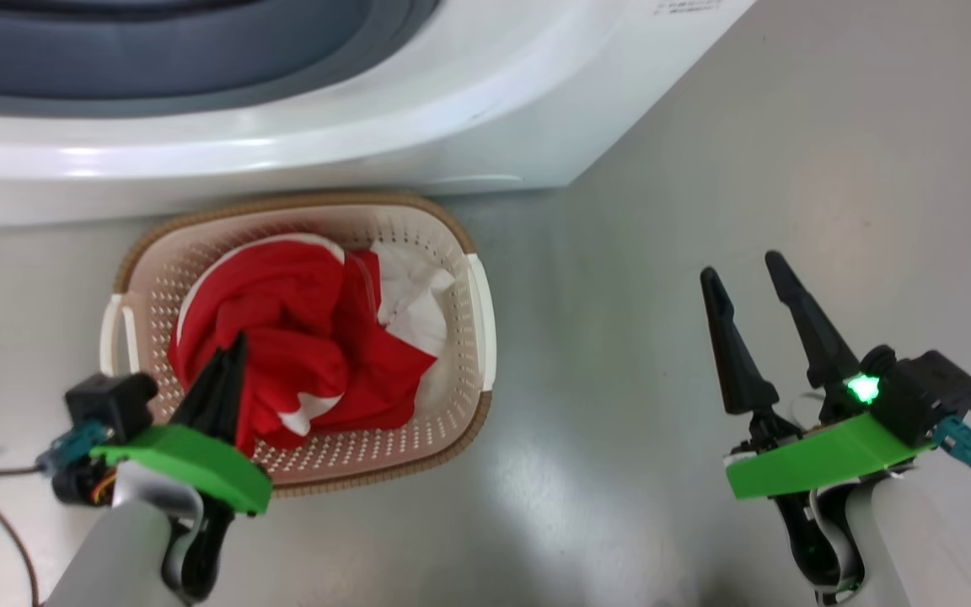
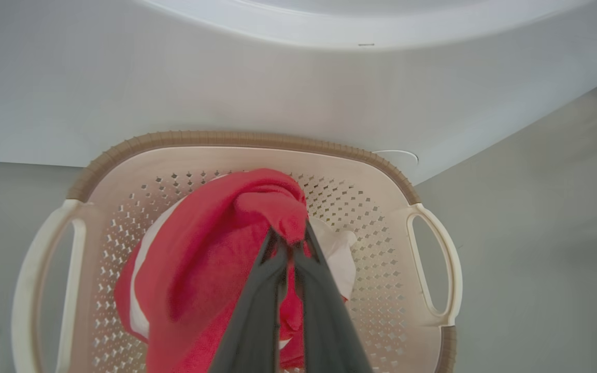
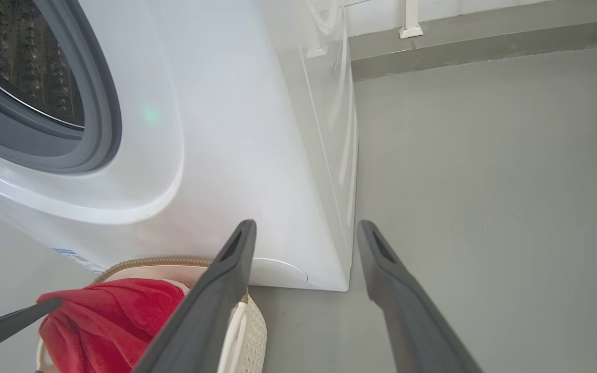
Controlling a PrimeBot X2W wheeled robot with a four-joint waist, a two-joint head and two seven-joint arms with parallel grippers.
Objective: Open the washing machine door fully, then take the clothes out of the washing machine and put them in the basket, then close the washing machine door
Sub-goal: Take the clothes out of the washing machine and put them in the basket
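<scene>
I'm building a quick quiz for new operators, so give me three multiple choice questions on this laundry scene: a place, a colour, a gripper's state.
1. Where does the cream perforated plastic basket with a brown rim stand?
A. On the grey floor, in front of the big white washing machine
B. On top of the machine
C. Inside the drum

2. What colour is most of the heap of fabric clothes in it?
A. Blue
B. Red
C. Black

3. How is the left gripper?
A. Wide open over bare floor
B. Shut on the clothes
C. Clamped on a basket handle

1 A: the head view shows it on the floor below the machine's front.
2 B: red dominates, with white panels.
3 B: its fingers pinch a red fold.
</scene>
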